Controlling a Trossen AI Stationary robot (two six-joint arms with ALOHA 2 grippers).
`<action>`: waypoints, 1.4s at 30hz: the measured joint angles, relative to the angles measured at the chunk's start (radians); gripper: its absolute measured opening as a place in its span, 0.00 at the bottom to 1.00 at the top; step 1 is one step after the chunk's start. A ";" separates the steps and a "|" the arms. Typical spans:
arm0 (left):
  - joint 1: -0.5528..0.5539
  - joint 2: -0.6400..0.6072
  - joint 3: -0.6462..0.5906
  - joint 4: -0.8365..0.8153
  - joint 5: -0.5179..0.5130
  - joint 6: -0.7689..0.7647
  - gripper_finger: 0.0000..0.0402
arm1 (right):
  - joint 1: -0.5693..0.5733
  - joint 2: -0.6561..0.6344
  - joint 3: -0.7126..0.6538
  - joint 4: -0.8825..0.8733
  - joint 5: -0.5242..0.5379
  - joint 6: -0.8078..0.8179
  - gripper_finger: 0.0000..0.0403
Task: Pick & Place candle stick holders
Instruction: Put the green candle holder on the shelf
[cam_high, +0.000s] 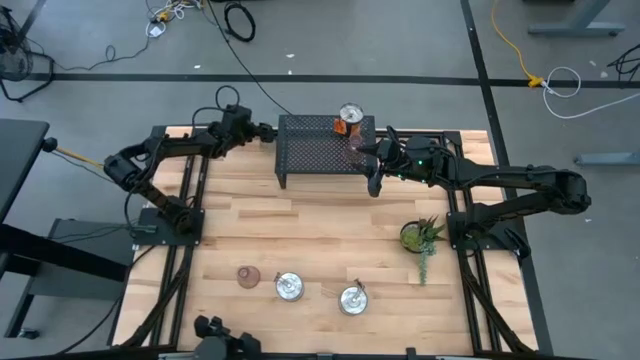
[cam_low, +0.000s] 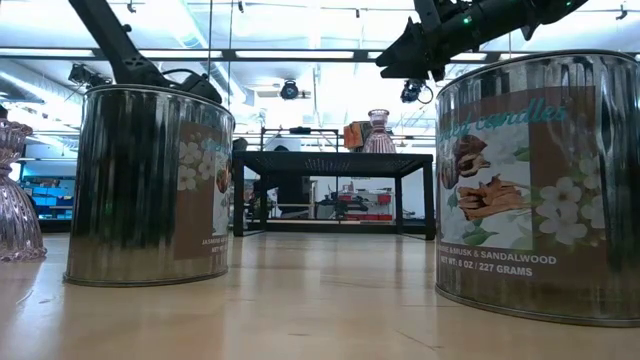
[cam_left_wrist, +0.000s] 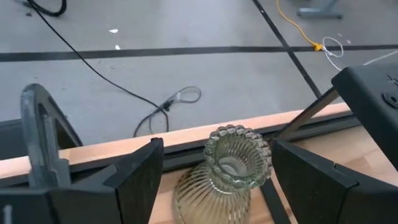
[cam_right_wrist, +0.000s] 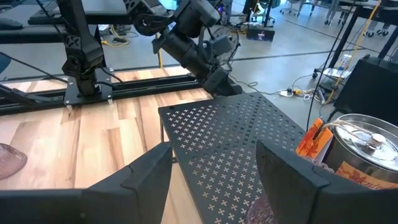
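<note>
A pale green holder (cam_left_wrist: 231, 167) with a scalloped top rim stands on the table by its far edge. It sits between the open fingers of my left gripper (cam_left_wrist: 214, 186), which do not touch it. That gripper (cam_high: 266, 131) is at the left end of the black perforated shelf (cam_high: 325, 150). One pinkish-brown holder (cam_high: 357, 141) stands on the shelf and also shows in the low view (cam_low: 378, 130). Another (cam_high: 247, 277) stands on the table near the front. My right gripper (cam_high: 374, 172) is open and empty above the shelf's right end, also in its own view (cam_right_wrist: 214, 186).
A silvery tin (cam_high: 350, 116) with an orange label stands on the shelf's far right corner. Two more tins (cam_high: 289, 287) (cam_high: 352, 298) stand near the front edge. A green potted plant (cam_high: 420, 237) stands at the right. The middle of the table is bare wood (cam_high: 300, 225).
</note>
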 joint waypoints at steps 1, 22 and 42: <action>-0.001 0.000 0.002 -0.009 0.003 0.000 0.74 | 0.000 0.000 0.000 0.000 0.000 0.000 0.57; 0.002 -0.047 0.000 -0.117 0.027 0.045 0.74 | 0.000 0.000 0.000 -0.004 0.000 -0.001 0.57; 0.005 -0.073 0.000 -0.203 0.002 0.060 0.64 | 0.000 0.028 0.000 -0.012 0.000 0.000 0.57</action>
